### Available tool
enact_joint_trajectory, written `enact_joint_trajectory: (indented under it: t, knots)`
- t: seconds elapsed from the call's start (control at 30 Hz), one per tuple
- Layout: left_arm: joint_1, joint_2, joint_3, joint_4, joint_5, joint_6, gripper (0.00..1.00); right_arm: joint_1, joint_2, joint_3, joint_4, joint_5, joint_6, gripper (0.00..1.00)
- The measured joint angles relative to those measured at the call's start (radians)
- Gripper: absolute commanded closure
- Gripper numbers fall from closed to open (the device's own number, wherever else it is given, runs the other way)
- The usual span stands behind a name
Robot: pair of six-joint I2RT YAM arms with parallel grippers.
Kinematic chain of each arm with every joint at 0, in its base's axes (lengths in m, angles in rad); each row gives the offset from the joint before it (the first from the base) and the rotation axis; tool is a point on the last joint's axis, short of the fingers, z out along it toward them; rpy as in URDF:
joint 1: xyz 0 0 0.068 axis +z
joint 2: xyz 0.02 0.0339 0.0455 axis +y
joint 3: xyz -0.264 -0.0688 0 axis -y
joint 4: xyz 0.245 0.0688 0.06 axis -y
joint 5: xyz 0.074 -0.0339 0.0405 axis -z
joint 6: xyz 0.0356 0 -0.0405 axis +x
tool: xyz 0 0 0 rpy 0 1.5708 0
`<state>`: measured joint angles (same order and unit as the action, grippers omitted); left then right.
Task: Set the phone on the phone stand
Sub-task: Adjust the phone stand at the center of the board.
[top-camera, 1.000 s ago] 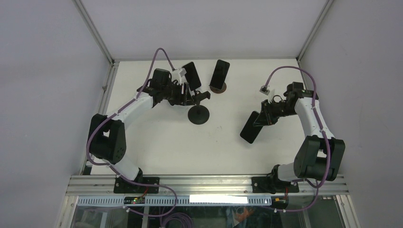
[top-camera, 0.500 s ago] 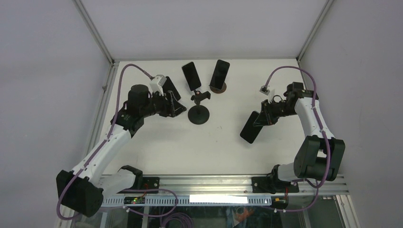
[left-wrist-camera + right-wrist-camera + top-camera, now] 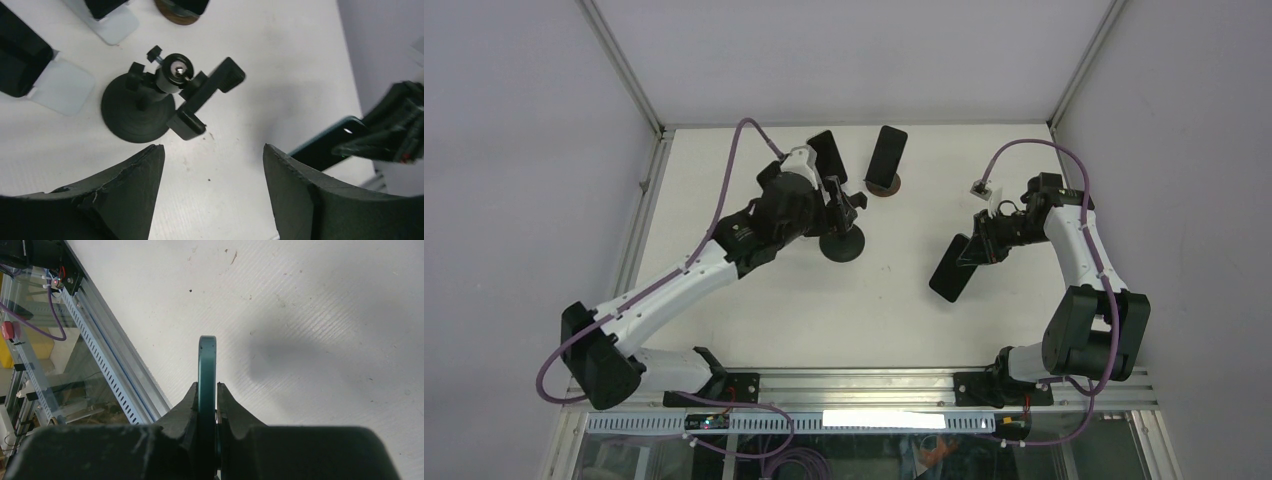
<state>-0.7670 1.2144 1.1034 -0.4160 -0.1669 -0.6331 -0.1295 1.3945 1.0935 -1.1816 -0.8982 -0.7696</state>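
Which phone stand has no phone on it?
The black clamp stand under the left gripper; the brown stand and white stands hold phones.

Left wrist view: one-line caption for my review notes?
Open left gripper hovers above the empty black phone stand; the phone to place shows far right.

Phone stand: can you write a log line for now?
left gripper: open, near phone stand | right gripper: shut on phone | phone: not on stand
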Motion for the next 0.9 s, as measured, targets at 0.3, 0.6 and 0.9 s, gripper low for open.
enact_joint_trajectory:
  t: [0.3,0.6,0.9]
  knots:
    - [-0.032,0.232,0.138,-0.121,-0.225,-0.01,0.63,0.0,0.0,0.0,-0.001,0.0,-0.001,1.0]
    - [-0.031,0.257,0.172,-0.164,-0.245,0.056,0.89,0.0,0.0,0.0,-0.001,0.0,-0.008,1.0]
    - [-0.021,0.234,0.181,-0.19,-0.035,0.256,0.92,0.0,0.0,0.0,-0.002,0.0,-0.011,1.0]
